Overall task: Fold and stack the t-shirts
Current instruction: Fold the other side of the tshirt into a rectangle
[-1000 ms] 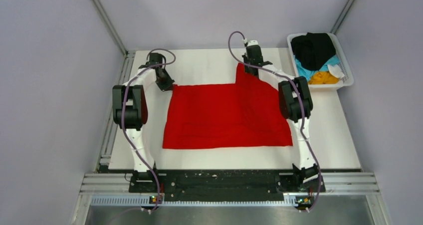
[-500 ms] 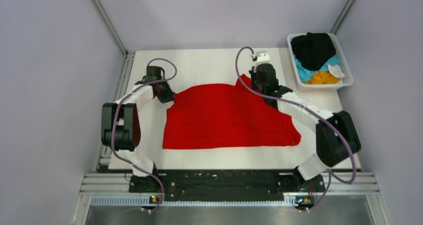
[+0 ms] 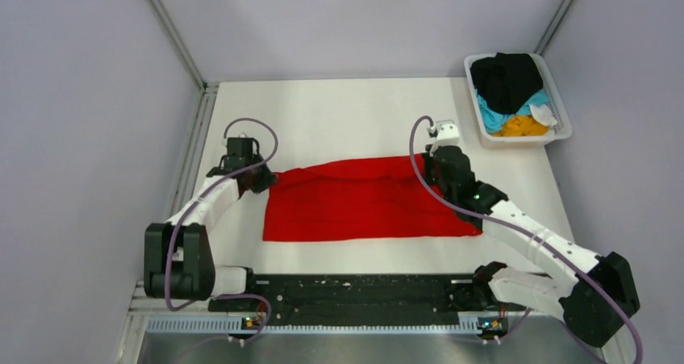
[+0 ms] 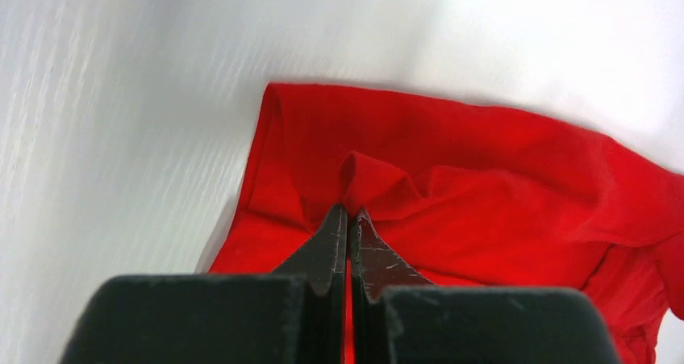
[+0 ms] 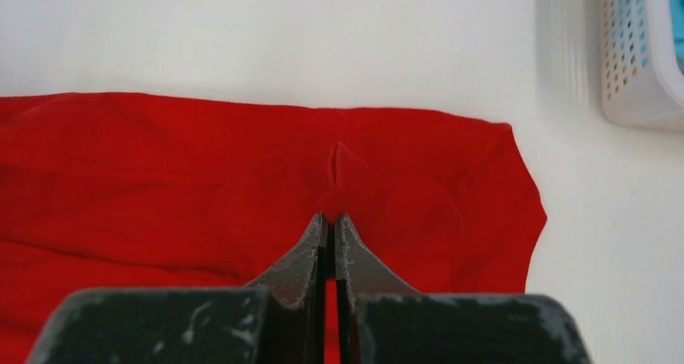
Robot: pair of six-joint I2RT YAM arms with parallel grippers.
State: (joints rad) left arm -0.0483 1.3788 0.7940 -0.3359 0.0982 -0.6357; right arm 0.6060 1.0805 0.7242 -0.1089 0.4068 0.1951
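The bright red t-shirt lies on the white table, its far part lifted and carried over toward the near edge. My left gripper is shut on a pinch of its left edge, seen in the left wrist view with red cloth bunched at the tips. My right gripper is shut on a pinch of its far part, well in from the right edge; the right wrist view shows a ridge of red cloth between the tips. Black, light blue and orange-yellow shirts lie in the basket.
A white plastic basket stands at the table's far right corner; its perforated wall shows in the right wrist view. Grey walls and metal rails enclose the table on the left, back and right.
Both grippers have moved toward the near edge, pulling the red shirt's far edge with them. The shirt's spread has shrunk from a wide sheet to a shorter band.
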